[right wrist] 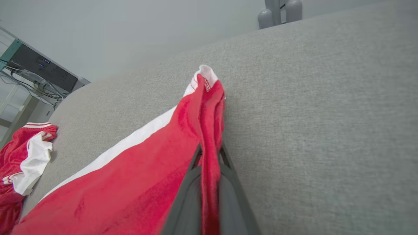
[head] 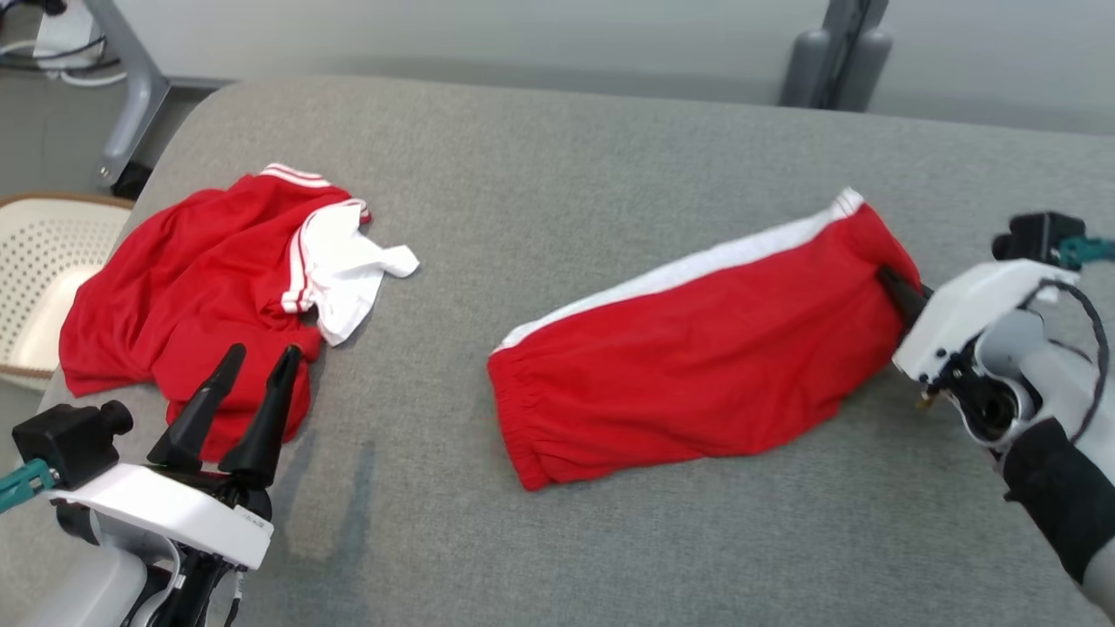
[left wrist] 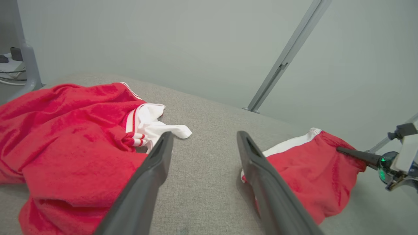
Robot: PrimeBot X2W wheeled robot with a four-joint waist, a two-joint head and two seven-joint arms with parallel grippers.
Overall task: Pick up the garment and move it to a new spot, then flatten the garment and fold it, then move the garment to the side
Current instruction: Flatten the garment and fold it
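Head view: two red garments, shirt (head: pixel 174 296) and shorts (head: pixel 697 348); left gripper (head: pixel 264 351) spread, right gripper (head: pixel 888 280) pinching shorts.

Bright, even, diffuse light; soft faint shadows; sharp head view, wide-angle distortion at wrist-view edges.

You can read no text, brand or number here: the tiny dark mark on the white body of the left gripper (head: pixel 264 351) and the red stitching at the hem of the red shorts (right wrist: pixel 130 186) are too small to make out.
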